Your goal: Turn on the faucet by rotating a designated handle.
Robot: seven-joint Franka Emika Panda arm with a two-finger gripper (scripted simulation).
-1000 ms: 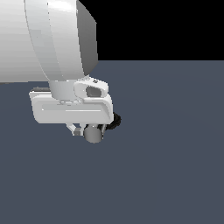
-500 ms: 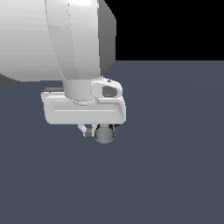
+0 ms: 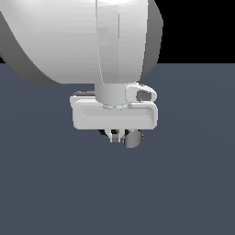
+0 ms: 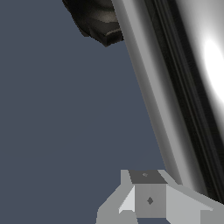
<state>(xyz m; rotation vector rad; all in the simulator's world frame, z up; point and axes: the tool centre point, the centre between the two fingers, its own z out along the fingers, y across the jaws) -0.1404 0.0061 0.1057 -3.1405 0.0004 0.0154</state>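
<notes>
Short shiny chrome cylinder handle of small black-based faucet, low on dark counter under white gripper: probably rigid, slippery, best pushed sideways near free end; gripper opening not visible, impossible to tell.

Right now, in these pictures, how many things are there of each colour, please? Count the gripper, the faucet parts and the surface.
White: 1, the gripper
Shiny chrome: 1, the handle
Black: 1, the ribbed base of the faucet
Dark grey-blue: 1, the floor surface
Total: 4
</notes>
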